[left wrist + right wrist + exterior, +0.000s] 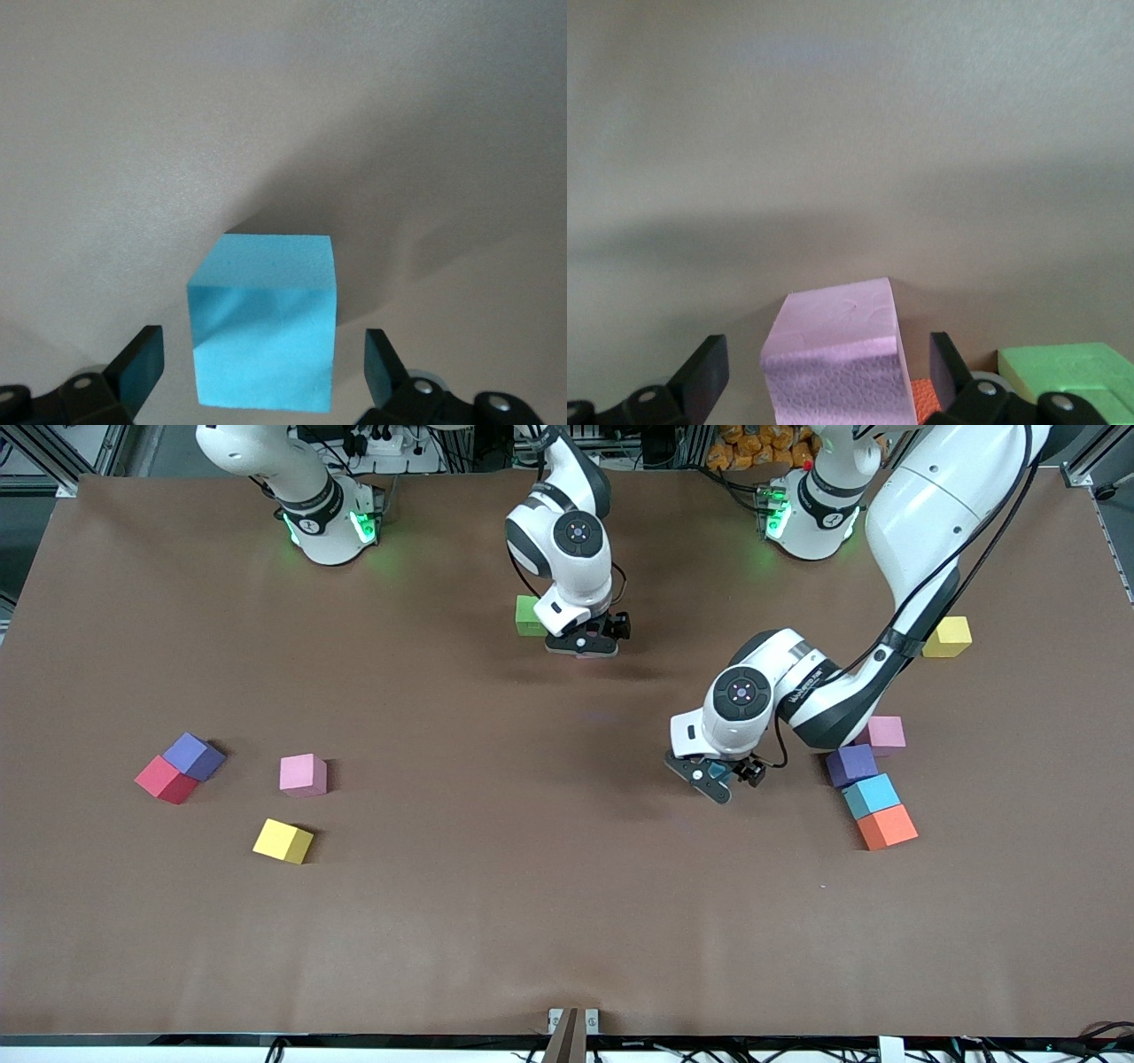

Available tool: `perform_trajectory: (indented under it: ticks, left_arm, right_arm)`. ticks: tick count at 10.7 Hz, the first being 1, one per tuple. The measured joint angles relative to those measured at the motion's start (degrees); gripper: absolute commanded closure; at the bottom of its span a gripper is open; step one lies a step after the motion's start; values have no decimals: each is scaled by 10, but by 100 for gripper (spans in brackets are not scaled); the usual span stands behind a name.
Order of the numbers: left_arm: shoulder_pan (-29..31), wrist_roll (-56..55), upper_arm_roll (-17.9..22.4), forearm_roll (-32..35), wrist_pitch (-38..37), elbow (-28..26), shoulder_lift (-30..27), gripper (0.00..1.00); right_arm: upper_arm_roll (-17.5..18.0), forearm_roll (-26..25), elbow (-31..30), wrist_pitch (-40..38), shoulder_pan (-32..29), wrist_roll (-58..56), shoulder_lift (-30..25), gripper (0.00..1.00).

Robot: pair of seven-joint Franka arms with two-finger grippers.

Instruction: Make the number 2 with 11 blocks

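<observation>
While both arms reach in over the brown table point(496, 921), this is how things stand.

Right gripper point(589, 640): low over the table near the bases' edge, jaws spread wide, a pink block point(837, 359) between the fingers point(702, 370) with a gap on each side; nothing gripped.
By that block: a green block point(529, 615) just beside the gripper, toward the right arm's end; a sliver of orange point(921, 400) shows in the right wrist view, likely another block, too little of it to be sure.
Left gripper point(716, 776): low over the table's middle, jaws wide apart, a light blue block point(266, 332) on the table between the fingers point(142, 365), untouched.
Row at the left arm's end: pink point(886, 733), purple point(852, 764), blue point(872, 794), orange point(888, 827), each touching the next, the orange nearest the camera.
Yellow block point(947, 637): alone, farther from the camera than that row.
Right arm's end: a red block point(165, 780) touching a purple one point(194, 755); a pink block point(303, 774) near them; a yellow one point(283, 841) nearer the camera.
</observation>
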Motion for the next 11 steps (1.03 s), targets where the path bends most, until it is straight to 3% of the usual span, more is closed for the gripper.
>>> perform_trajectory:
  ticks: [2,4,5,6,7,8,11]
  left_arm:
    - [-1,0,0,0,0,0,4,0]
    - [-1,0,1,0,0,-1,7,0]
    - [-1,0,2,0,0,-1,9,5]
    - [-1,0,4,0,1,-1,9,17]
    - [-1,0,4,0,1,-1,9,37]
    - [-1,0,5,0,1,-1,9,50]
    - [-2,0,8,0,2,2,9,62]
  right_arm:
    - [-43,-1,2,-22,0,-46,-13,0]
    - [-126,-1,3,-68,-1,-156,-31,0]
    - [-171,-1,3,-86,-3,-223,-38,0]
    - [-215,-1,3,-97,-7,-292,-41,0]
    - [-251,-1,3,-108,-15,-360,-42,0]
    - [-275,0,3,-120,-35,-435,-43,0]
    - [-298,1,4,-149,-138,-597,-49,0]
